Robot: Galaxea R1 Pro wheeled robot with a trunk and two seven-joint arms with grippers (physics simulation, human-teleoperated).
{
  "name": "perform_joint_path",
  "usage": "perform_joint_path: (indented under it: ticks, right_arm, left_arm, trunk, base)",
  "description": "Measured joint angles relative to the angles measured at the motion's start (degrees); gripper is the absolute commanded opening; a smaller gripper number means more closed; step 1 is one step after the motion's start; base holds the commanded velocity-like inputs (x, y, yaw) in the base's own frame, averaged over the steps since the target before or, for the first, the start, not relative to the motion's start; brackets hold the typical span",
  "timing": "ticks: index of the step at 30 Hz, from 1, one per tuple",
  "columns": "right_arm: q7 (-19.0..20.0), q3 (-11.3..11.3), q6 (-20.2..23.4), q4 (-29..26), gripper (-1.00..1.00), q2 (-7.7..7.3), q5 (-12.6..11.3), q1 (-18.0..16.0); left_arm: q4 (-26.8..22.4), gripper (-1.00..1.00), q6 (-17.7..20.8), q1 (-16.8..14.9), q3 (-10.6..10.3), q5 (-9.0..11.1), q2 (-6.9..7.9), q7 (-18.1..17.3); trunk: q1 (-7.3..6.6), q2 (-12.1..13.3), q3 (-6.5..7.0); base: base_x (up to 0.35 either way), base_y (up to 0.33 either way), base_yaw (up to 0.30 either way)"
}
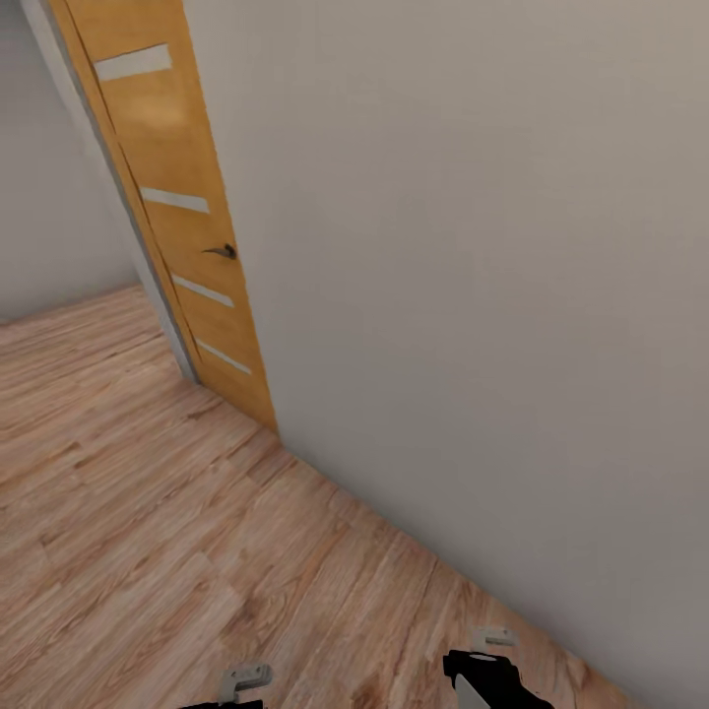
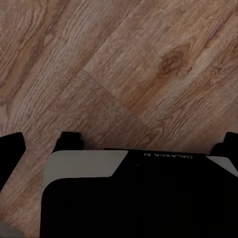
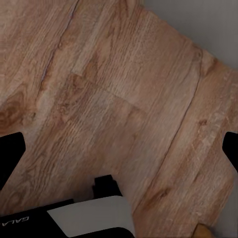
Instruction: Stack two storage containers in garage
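- Living room plank flooring (image 1: 148, 512) of light wood spreads across the near and left part of the head view, its boards running diagonally with knots and wavy grain; neither storage container can be seen, so their place and long axis cannot be told.
- Head view alone gives the surroundings: a plain grey-beige wall (image 1: 473, 276) on the right, and far left an orange-brown wooden door (image 1: 182, 226) with pale horizontal strips and a dark lever handle (image 1: 223, 252).
- Left end effector (image 2: 119, 144): in its wrist view the dark fingertips sit at opposite edges, spread wide, nothing between them but planks (image 2: 124, 64).
- Right end effector (image 3: 119, 148): likewise spread wide and empty over the wood, with the grey wall base (image 3: 208, 22) close by.
- Both wrist views show the robot's black-and-white body (image 2: 129, 193) below.
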Motion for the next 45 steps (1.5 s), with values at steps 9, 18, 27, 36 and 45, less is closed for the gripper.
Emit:
perform_joint_path:
  ticks: [9, 18, 27, 36, 45]
  right_arm:
    - [0.0, 0.0, 0.0, 0.0, 1.0, 0.0, 0.0, 0.0]
    - [0.0, 0.0, 0.0, 0.0, 1.0, 0.0, 0.0, 0.0]
    - [0.0, 0.0, 0.0, 0.0, 1.0, 0.0, 0.0, 0.0]
    - [0.0, 0.0, 0.0, 0.0, 1.0, 0.0, 0.0, 0.0]
    - [0.0, 0.0, 0.0, 0.0, 1.0, 0.0, 0.0, 0.0]
  left_arm:
    - [0.0, 1.0, 0.0, 0.0, 0.0, 0.0, 0.01, 0.0]
    - [0.0, 1.0, 0.0, 0.0, 0.0, 0.0, 0.0, 0.0]
    - [0.0, 1.0, 0.0, 0.0, 0.0, 0.0, 0.0, 0.0]
    - [0.0, 1.0, 0.0, 0.0, 0.0, 0.0, 0.01, 0.0]
    - [0.0, 1.0, 0.0, 0.0, 0.0, 0.0, 0.0, 0.0]
  trunk:
    - [0.0, 0.0, 0.0]
    - [0.01, 0.0, 0.0]
    - [0.03, 0.0, 0.0]
    - [0.03, 0.0, 0.0]
    - [0.02, 0.0, 0.0]
  base:
    - [0.259, 0.01, 0.248]
    - [0.211, 0.0, 0.248]
    - [0.045, 0.0, 0.248]
    - [0.001, 0.0, 0.248]
    - [0.015, 0.0, 0.248]
